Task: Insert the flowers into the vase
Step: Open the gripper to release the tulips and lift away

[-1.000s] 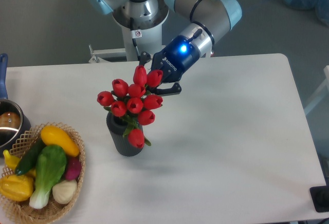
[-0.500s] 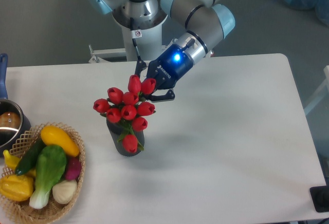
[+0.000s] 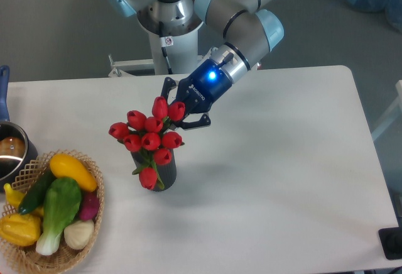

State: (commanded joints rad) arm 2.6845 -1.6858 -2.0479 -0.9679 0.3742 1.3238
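The flowers (image 3: 151,140), a bunch of red tulip buds with green stems and leaves, hang tilted over the vase (image 3: 168,172). They cover its mouth and most of its left side. The vase is a dark grey cylinder standing on the white table (image 3: 282,161), left of centre. Whether the stems reach inside it is hidden by the buds. My gripper (image 3: 183,105), with a blue light on its wrist, comes in from the upper right. Its black fingers (image 3: 202,120) are starting to open at the top of the bunch.
A wicker basket (image 3: 95,220) of colourful vegetables sits at the front left corner. A metal pot (image 3: 11,151) with a blue handle stands at the left edge behind it. The robot base (image 3: 164,29) rises at the back edge. A black object (image 3: 392,242) is at the front right.
My gripper has moved left and down with the flowers. The bunch has sunk lower over the vase, and its lowest bud now hangs in front of the vase's left part.
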